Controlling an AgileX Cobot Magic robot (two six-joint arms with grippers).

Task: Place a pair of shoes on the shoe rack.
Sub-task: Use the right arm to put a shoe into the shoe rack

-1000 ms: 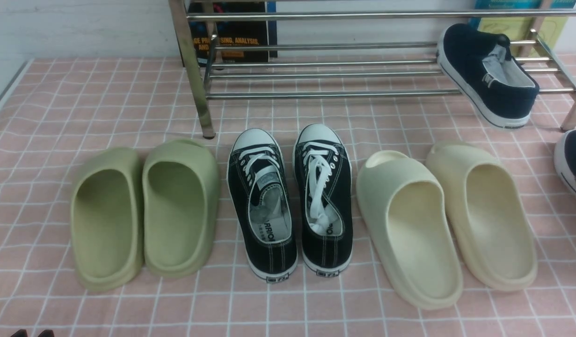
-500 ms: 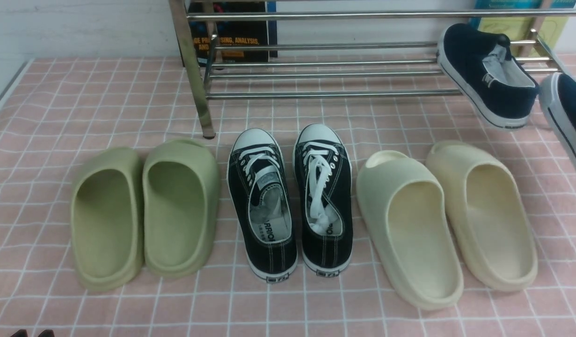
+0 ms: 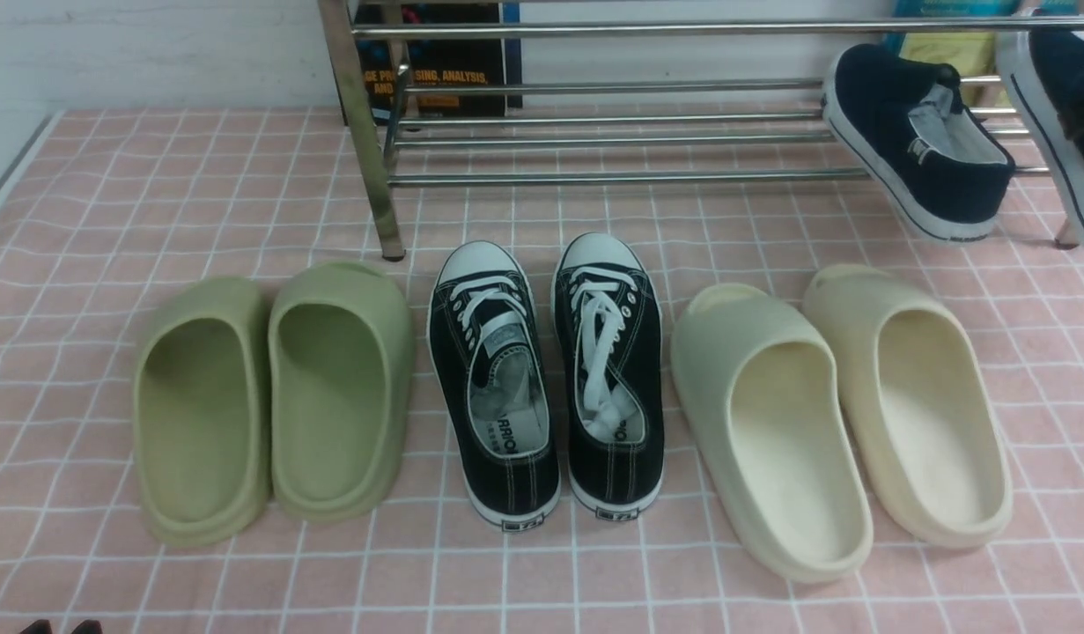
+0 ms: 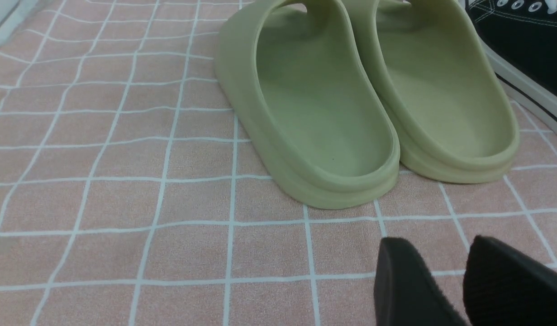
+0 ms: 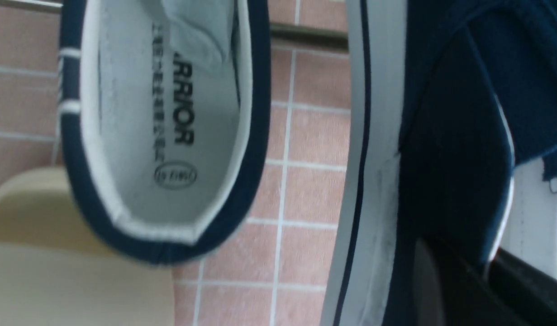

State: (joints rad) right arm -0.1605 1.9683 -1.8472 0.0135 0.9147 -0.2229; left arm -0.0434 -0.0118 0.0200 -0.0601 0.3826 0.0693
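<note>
Navy slip-on (image 3: 1057, 70) aloft at the right end of the shoe rack (image 3: 612, 176), its side wall clamped in the right claw (image 5: 482, 276).
Its mate (image 3: 916, 141) lay tilted on the lower bars just beside it. Cream slides (image 3: 841, 414) sat below on the surface (image 3: 84, 176). The left claw (image 4: 434, 253) hung slightly apart, empty.

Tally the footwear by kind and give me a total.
Green slides: 2
Black lace-up sneakers: 2
Cream slides: 2
Navy slip-ons: 2
Total: 8
</note>
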